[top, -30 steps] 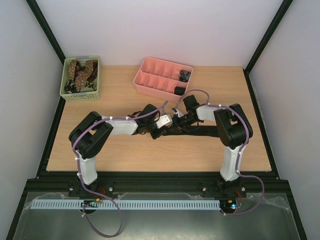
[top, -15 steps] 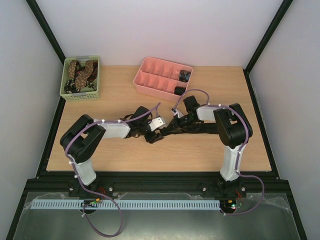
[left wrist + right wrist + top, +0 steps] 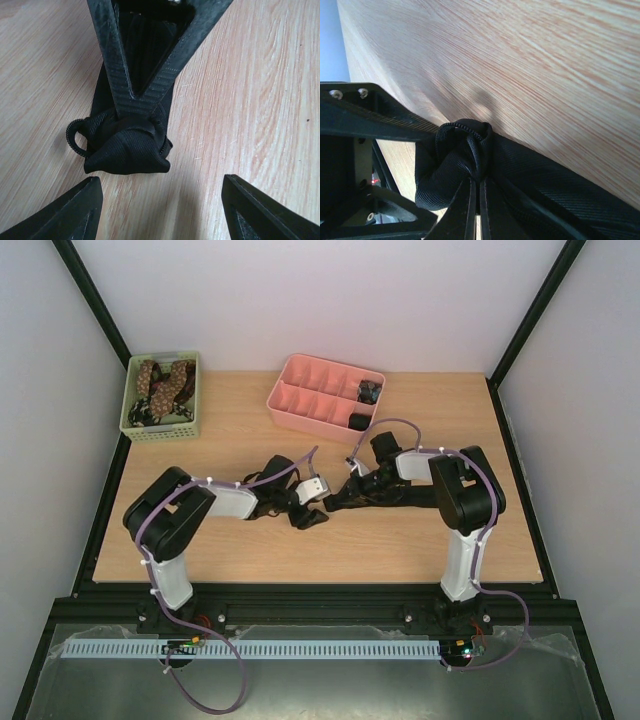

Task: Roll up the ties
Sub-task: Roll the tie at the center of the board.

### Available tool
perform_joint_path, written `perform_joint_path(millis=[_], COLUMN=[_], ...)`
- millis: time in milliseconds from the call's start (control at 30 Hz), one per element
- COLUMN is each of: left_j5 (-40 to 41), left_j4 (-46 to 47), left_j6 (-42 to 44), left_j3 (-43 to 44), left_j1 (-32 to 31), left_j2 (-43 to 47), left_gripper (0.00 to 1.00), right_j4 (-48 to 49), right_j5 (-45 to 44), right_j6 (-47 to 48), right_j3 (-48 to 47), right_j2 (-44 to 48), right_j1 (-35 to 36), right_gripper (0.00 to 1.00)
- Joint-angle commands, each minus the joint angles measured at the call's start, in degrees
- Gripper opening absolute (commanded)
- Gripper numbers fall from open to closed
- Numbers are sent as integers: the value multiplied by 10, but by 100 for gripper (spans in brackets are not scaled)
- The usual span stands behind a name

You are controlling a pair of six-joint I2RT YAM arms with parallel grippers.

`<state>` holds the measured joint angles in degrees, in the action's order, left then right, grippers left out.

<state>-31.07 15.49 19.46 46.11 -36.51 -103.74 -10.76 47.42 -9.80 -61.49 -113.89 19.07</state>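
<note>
A: Where is the black tie?
B: On the table, pinched by the right gripper; the left gripper stands spread.
A: The containers?
B: The green basket holds spotted ties; the pink tray, two rolled ties.

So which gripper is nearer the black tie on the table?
Right. The right gripper is shut on the tie at its folded end. The left gripper is open, fingers apart just short of that end, not touching it.

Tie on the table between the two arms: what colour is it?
The tie is plain black, seen best in the left wrist view.
</note>
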Motion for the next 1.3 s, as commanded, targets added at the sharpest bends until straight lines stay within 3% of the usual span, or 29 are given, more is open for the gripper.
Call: perform_joint_path(millis=[0, 333, 533, 633, 767, 867, 1100, 1267], left_j5=[-32, -30, -66, -65, -12, 32, 107, 131], left_j4=[54, 116, 117, 114, 84, 49, -43, -69], left_j6=[-11, -18, 19, 39, 78, 78, 62, 52], left_j3=[5, 11, 27, 31, 33, 29, 25, 39], left_j1=[7, 20, 18, 12, -11, -19, -25, -36], left_j2=[-28, -75, -101, -108, -103, -86, -61, -64], left_gripper=[69, 68, 62, 54, 36, 28, 23, 23], right_j4=[-74, -81, -90, -91, -96, -109, -185, -206], right_j5=[-133, -142, -148, -147, -138, -128, -105, -42], right_j6=[20, 35, 45, 48, 51, 56, 63, 43], right_j3=[23, 26, 21, 17, 1, -14, -48, -48], right_j2=[-36, -41, -46, -49, -54, -42, 12, 55], right_j1=[-9, -8, -10, -10, -9, -10, -22, -21], right_gripper=[1, 1, 1, 1, 1, 2, 19, 37])
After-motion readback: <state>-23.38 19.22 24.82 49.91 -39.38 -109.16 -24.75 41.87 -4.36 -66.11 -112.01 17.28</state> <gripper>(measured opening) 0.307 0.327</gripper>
